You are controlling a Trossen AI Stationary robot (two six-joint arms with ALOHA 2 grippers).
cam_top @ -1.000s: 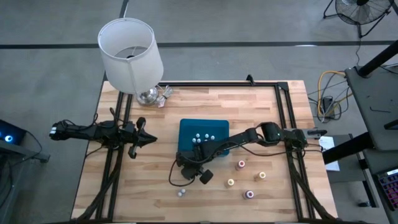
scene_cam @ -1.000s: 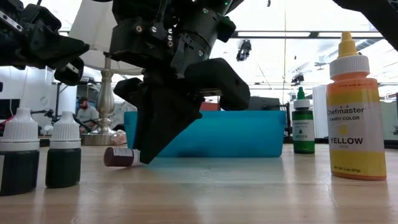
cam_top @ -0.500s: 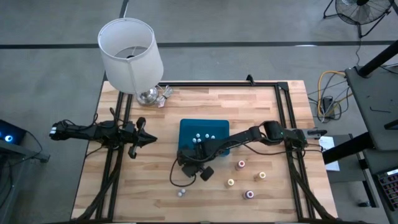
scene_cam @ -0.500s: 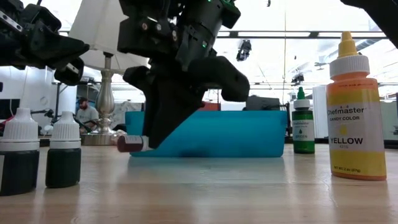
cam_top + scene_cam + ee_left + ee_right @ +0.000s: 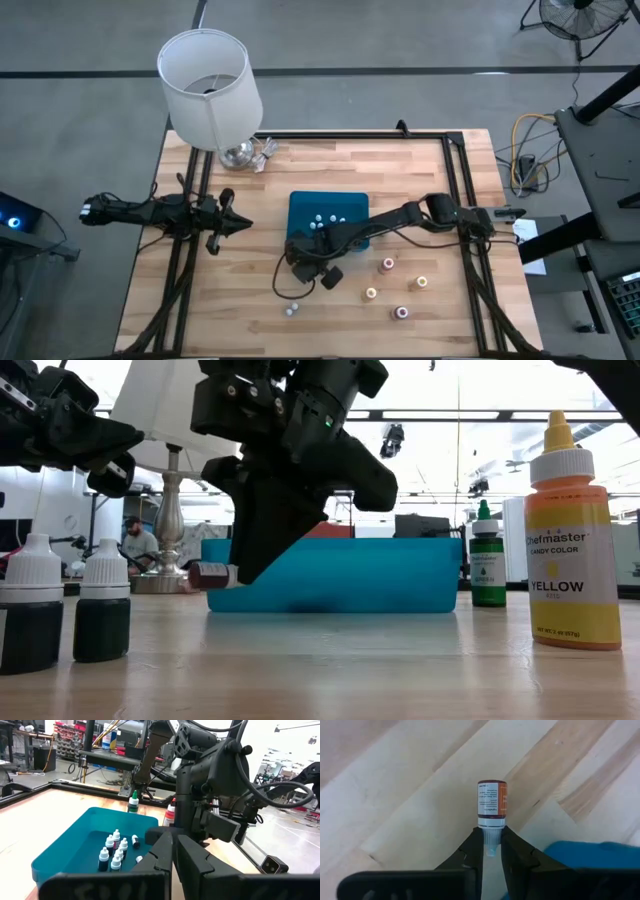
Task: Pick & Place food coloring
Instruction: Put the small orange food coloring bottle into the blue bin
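1. The right gripper (image 5: 491, 851) is clenched on the white cap of a tiny dark red food-coloring bottle (image 5: 491, 800), lifted just beside the blue plastic tray (image 5: 340, 575)
2. It looks light, rigid and slick; the narrow cap grip may let it pivot
3. The left gripper (image 5: 228, 222) waits closed, well apart

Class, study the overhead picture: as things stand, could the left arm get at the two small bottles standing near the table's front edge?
Probably yes. The left gripper is shut, holds nothing, and bare table lies between it and the two small bottles. The right gripper, holding a brown bottle, hangs close by, so crowding is possible.
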